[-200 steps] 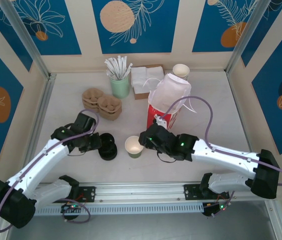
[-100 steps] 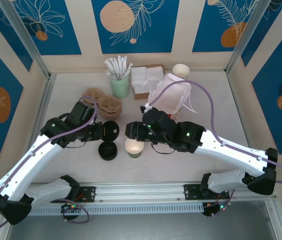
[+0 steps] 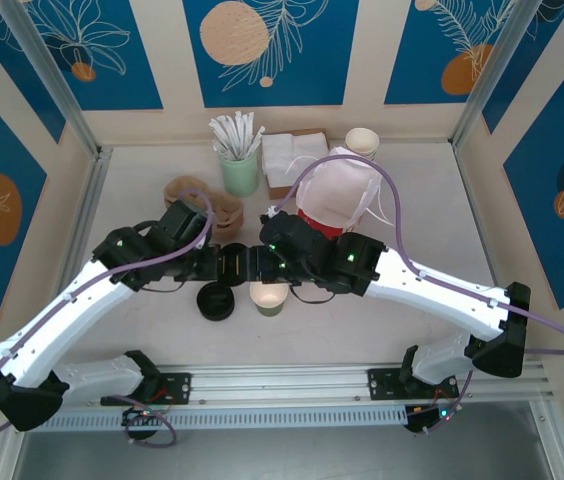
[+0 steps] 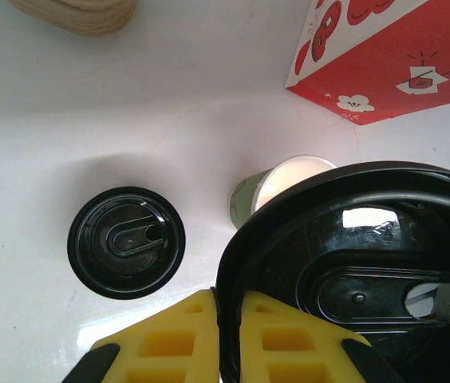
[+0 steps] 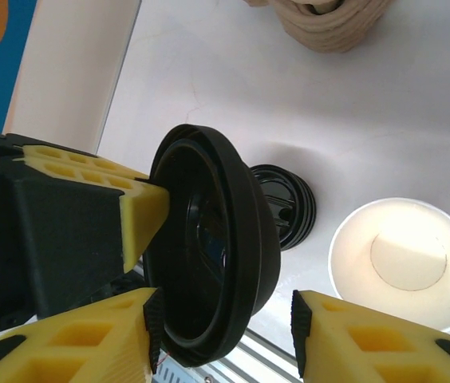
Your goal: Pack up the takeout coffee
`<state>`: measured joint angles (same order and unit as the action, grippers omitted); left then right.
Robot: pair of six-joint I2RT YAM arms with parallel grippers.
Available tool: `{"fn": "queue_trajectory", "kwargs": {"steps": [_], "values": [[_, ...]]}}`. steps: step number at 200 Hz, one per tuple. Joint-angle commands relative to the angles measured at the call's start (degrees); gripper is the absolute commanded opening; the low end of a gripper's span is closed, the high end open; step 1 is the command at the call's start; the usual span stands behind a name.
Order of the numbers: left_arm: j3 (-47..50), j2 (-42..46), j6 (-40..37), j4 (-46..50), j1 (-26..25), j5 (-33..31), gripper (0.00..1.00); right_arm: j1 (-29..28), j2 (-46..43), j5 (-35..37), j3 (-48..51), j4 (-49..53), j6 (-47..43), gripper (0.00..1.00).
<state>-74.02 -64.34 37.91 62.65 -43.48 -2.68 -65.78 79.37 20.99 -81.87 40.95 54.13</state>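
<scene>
Left end effector (image 4: 226, 309) pinches a lid (image 4: 289, 255) near the cup (image 4: 287, 174), lid stack (image 4: 126, 242) beside.

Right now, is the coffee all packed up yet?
Not yet. Done: the cup stands on the table, open. In hand: the left claw pinches a black lid by its rim near the cup, and the right claw is open around it. Left: press the lid on, then pack the cup, likely into the red bag.
</scene>
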Motion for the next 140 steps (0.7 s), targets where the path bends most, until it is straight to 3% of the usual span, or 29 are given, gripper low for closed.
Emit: {"fn": "queue_trajectory", "kwargs": {"steps": [1, 140], "values": [[-1.92, -0.43, 1.37, 0.64, -1.07, -0.75, 0.1, -0.07, -0.14, 1.53, -1.55, 1.85, -0.7, 0.49], [-4.29, -1.75, 1.38, 0.02, -3.21, -0.58, 0.1, 3.39, 0.33, -1.03, 0.65, 0.67, -0.34, 0.41]]}}
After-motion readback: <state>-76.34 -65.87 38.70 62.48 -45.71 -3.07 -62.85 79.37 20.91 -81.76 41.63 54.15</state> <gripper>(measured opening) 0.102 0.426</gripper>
